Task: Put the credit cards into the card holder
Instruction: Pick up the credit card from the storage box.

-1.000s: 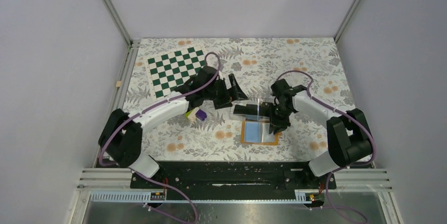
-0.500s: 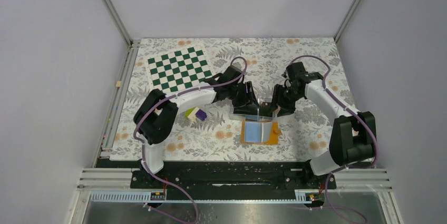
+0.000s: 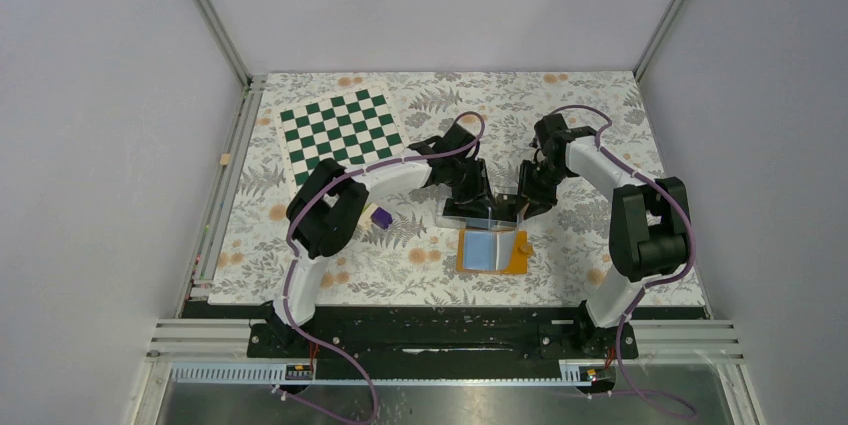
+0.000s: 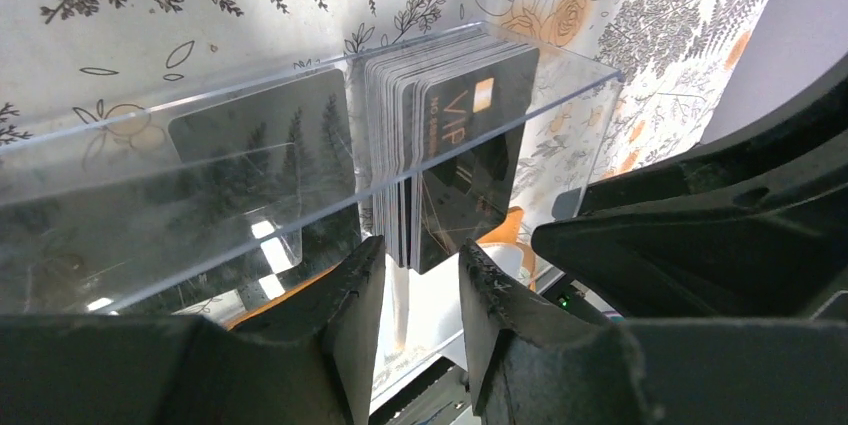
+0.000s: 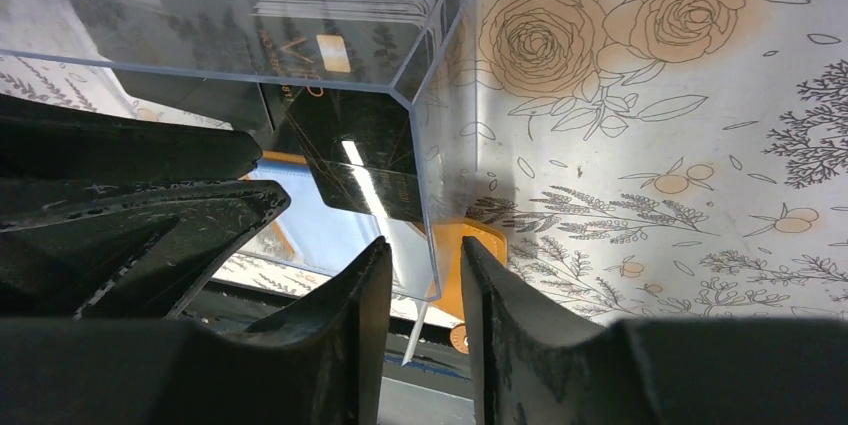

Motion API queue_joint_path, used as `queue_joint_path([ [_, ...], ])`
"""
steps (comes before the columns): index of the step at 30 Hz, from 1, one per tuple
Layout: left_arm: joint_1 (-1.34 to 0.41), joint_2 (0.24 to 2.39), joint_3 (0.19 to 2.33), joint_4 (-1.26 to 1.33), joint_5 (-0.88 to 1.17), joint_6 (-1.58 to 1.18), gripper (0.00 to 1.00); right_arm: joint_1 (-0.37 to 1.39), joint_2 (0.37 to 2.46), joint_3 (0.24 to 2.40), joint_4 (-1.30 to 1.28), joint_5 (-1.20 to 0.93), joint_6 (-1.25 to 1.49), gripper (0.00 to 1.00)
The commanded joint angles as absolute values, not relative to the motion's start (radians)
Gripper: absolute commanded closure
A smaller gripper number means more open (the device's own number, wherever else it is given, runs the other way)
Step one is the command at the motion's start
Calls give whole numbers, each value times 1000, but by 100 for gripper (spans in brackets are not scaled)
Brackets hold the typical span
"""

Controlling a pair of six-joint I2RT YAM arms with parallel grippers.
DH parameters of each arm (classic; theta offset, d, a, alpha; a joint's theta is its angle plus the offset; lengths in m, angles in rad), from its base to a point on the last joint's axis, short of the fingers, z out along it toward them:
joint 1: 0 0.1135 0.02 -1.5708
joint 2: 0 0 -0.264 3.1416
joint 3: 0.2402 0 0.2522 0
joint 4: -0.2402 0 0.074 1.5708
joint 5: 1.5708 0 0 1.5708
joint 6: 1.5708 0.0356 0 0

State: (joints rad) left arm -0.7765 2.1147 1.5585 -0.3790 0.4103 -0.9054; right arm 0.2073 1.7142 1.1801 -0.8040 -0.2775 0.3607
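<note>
Left pincer (image 4: 420, 295) and right pincer (image 5: 425, 295), part-open and clamping nothing, straddle the credit cards and a wall of the clear box (image 3: 478, 207) holding them, respectively. Uneven closing could tip it, spilling them past the adjacent card holder (image 3: 490, 250).

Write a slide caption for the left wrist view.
Left gripper straddles stacked black credit cards in the clear box.

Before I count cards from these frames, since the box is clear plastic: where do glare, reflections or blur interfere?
Left wrist: fern reflections and white glare patches veil the near wall of the clear box; the credit cards are sharp. Right wrist: a bright streak crosses the cards. Top external: even light, no glare, but the box is too small to read.
</note>
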Motion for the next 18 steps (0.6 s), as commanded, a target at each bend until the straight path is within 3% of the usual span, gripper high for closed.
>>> queue_joint_path([
  [1,-790,2133,1617,-394,423,-902,68,202,1721,1212,-841,-256,336,66],
  [7,-792,2162,1637,-403,420,-906,73,202,1723,1210,-840,-269,336,76],
  [18,-795,2183,1650,-375,444,-912,84,203,1729,1209,-841,-290,332,81],
])
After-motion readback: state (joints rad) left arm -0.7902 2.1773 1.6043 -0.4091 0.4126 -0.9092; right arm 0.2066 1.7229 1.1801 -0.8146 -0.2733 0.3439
